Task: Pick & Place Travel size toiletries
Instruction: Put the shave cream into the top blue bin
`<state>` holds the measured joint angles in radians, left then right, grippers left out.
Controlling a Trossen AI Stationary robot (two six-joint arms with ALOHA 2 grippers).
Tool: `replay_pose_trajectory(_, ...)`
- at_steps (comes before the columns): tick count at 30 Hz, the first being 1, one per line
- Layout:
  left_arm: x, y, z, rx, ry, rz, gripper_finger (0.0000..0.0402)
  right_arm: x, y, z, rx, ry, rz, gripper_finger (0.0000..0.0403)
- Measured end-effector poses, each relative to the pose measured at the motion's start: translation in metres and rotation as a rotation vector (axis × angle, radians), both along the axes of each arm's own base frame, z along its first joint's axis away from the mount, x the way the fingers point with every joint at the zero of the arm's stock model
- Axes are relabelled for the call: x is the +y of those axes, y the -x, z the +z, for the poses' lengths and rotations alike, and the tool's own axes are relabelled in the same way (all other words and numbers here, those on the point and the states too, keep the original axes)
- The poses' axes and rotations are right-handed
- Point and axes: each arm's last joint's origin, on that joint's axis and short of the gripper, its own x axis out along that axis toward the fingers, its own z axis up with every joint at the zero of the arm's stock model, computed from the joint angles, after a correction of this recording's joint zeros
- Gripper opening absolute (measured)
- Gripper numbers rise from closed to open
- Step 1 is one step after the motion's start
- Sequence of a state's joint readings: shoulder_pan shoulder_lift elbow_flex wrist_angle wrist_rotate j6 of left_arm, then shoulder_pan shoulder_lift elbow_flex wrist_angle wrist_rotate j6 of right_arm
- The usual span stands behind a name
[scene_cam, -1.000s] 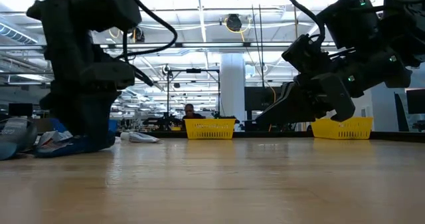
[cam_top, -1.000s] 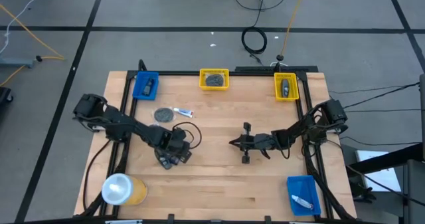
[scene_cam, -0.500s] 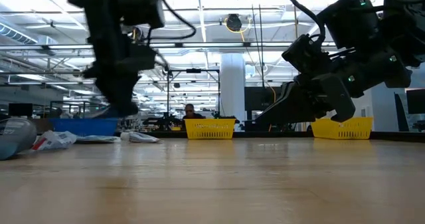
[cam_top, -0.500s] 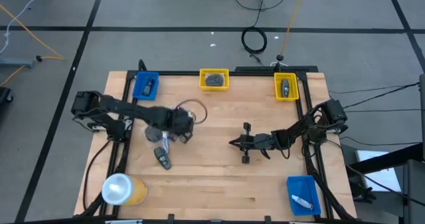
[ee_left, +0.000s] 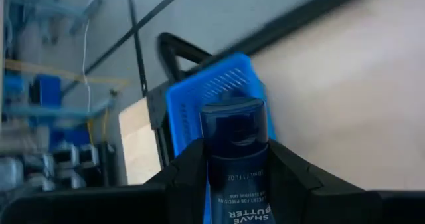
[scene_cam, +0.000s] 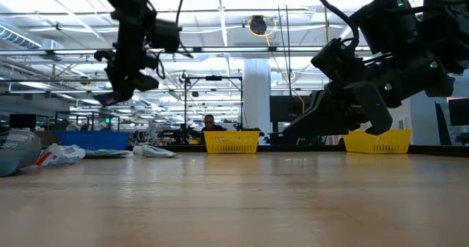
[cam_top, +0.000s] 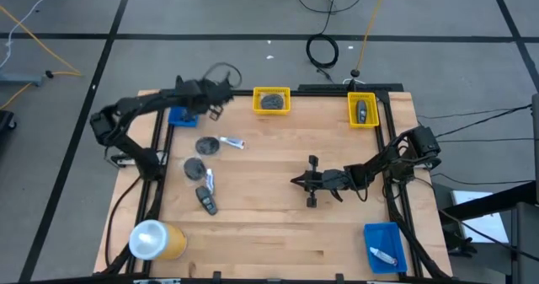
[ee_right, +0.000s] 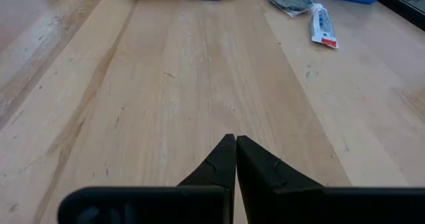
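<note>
Two arms stood over the bench. The left gripper (cam_top: 212,109) hung above the far left corner, at the blue bin (cam_top: 180,113) there, its fingers closed partway on a dark blue bottle (ee_left: 234,159) marked as shave butter. In the left wrist view the bottle stood between the fingers with that blue bin right behind it. The right gripper (cam_top: 296,181) hovered low over the middle of the bench, fingers pressed together and holding nothing. Left of centre lay the loose toiletries: a grey disc (cam_top: 207,146), a white tube (cam_top: 232,142) just beside it, another disc (cam_top: 194,169), a second tube (cam_top: 210,179) and a black oblong piece (cam_top: 206,200). A yellow tub with a white lid stood at the near left corner.
</note>
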<state>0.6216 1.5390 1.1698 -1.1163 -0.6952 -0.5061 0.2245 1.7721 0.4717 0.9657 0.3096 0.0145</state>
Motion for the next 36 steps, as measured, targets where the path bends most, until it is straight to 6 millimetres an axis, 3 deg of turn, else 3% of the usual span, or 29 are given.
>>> replay_pose_trajectory(4,0.034,0.023,-0.006,-0.069,-0.003,0.105,0.0113,0.000,0.000,0.000,0.000,0.000,0.000,0.0006)
replay_pose_trajectory(8,0.051,0.045,-0.023,-0.111,0.047,0.156,0.0113,0.000,0.000,0.000,0.000,0.000,0.000,0.0006)
replay_pose_trajectory(15,0.048,0.062,-0.059,-0.075,0.104,0.138,0.0113,0.000,0.000,0.000,-0.001,0.000,0.000,0.0006)
replay_pose_trajectory(31,0.055,0.064,-0.060,-0.152,0.113,0.102,0.0115,0.000,0.000,0.000,-0.002,-0.001,0.001,0.0006)
replay_pose_trajectory(36,0.058,0.062,-0.060,-0.152,0.100,0.069,0.0147,0.000,0.000,0.000,-0.002,-0.001,0.001,0.0006)
